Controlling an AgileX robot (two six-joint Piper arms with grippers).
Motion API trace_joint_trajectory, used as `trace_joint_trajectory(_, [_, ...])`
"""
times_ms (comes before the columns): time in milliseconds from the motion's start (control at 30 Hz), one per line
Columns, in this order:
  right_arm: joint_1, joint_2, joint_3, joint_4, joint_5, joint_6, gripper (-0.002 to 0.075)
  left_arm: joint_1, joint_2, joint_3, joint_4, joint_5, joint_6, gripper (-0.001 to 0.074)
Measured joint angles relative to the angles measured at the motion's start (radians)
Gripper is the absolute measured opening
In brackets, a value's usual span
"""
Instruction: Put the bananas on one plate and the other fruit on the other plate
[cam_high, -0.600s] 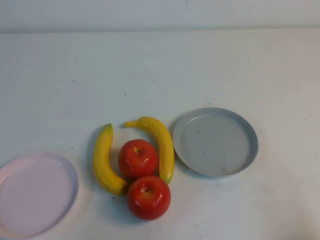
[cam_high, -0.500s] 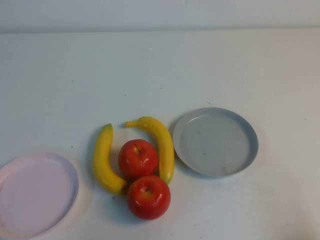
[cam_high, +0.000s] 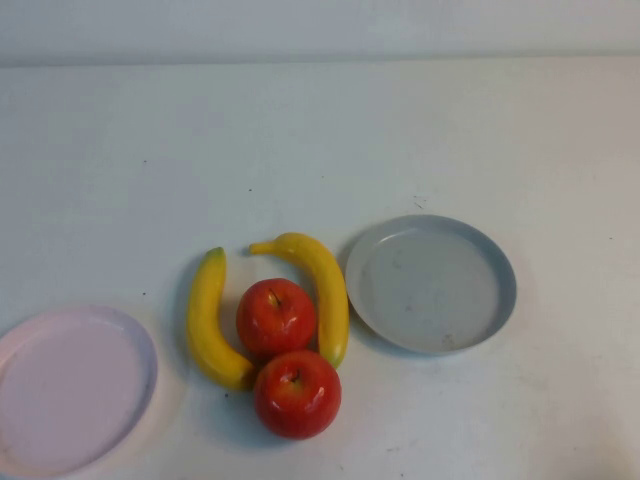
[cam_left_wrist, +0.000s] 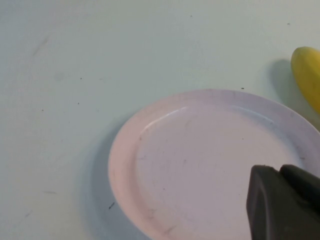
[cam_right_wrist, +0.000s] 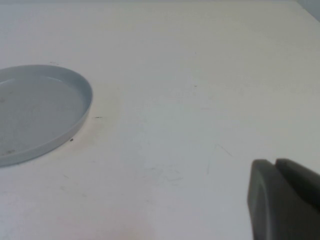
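The bananas (cam_high: 330, 288) curve around the two apples (cam_high: 276, 318) at the centre of the white desk (cam_high: 320, 140), all touching; grey-blue plate (cam_high: 432, 283) at 3 o'clock, pink plate (cam_high: 70, 385) at 8. My left claw (cam_left_wrist: 285, 202) hangs over pink, my right claw (cam_right_wrist: 282, 200) beside grey; both are shut

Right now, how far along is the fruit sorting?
Nothing is sorted yet. Both curved yellow bananas and both glossy red apples lie clustered on the white table between the plates. The round grey-blue plate and pale pink plate hold nothing. Nothing is in hand: the left end effector hangs over the pink plate, the right end effector over bare table. All four fruits remain.
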Motion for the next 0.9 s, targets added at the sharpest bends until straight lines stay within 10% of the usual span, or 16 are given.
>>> trace_joint_trajectory(900, [0.000,0.000,0.000,0.000,0.000,0.000,-0.0016,0.000,0.000,0.000,-0.022,-0.023,0.000,0.0004])
